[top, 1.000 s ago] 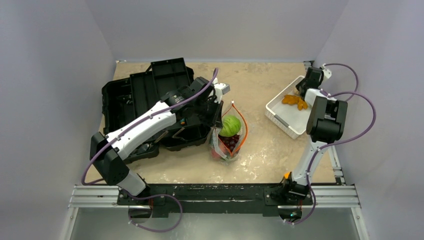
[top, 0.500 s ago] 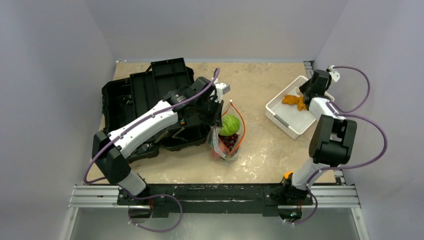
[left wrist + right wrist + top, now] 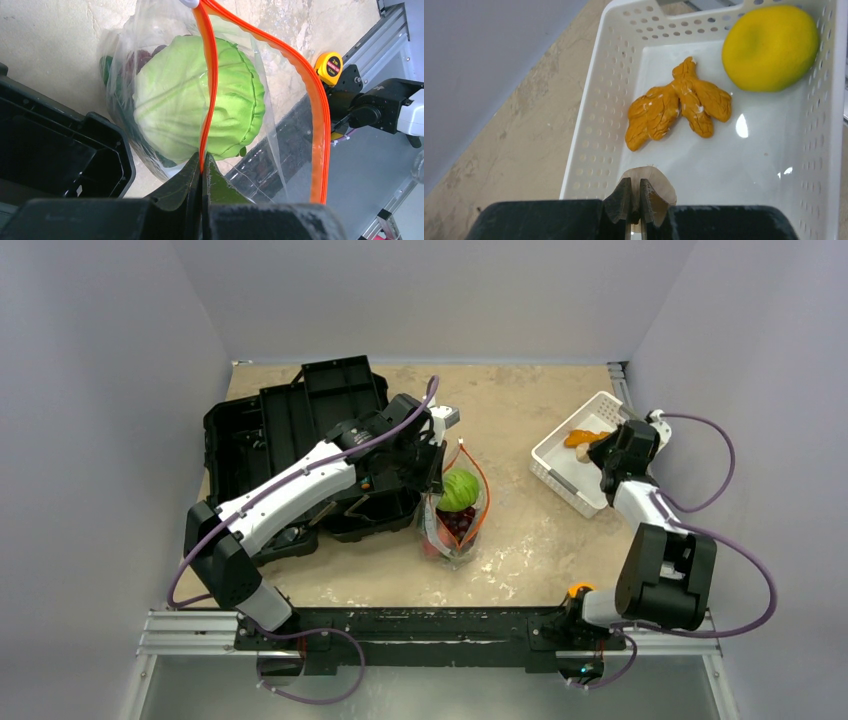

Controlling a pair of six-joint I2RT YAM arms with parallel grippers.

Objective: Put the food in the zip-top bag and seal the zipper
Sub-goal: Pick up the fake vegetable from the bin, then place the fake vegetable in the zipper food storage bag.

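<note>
The zip-top bag (image 3: 455, 530) stands mid-table with its mouth open. Inside it are a pale green cabbage (image 3: 461, 490) (image 3: 175, 105) and purple grapes (image 3: 461, 523). My left gripper (image 3: 437, 476) (image 3: 202, 167) is shut on one side of the orange-red zipper (image 3: 210, 75); the other side of the strip bows away. My right gripper (image 3: 599, 453) (image 3: 635, 192) hangs over the white basket (image 3: 560, 468), shut on a pale whitish piece of food (image 3: 660, 181). On the basket floor lie an orange lobed food piece (image 3: 674, 107) and a yellow lemon (image 3: 771, 47).
An open black toolbox (image 3: 290, 430) lies left of the bag, touching it under my left arm. The basket's slotted wall (image 3: 589, 100) stands just left of my right fingers. A yellow tape measure (image 3: 328, 67) sits by the right arm's base.
The right arm has folded back, drawing its gripper from the basket's far corner toward the near side. The left arm and the bag have not moved.
</note>
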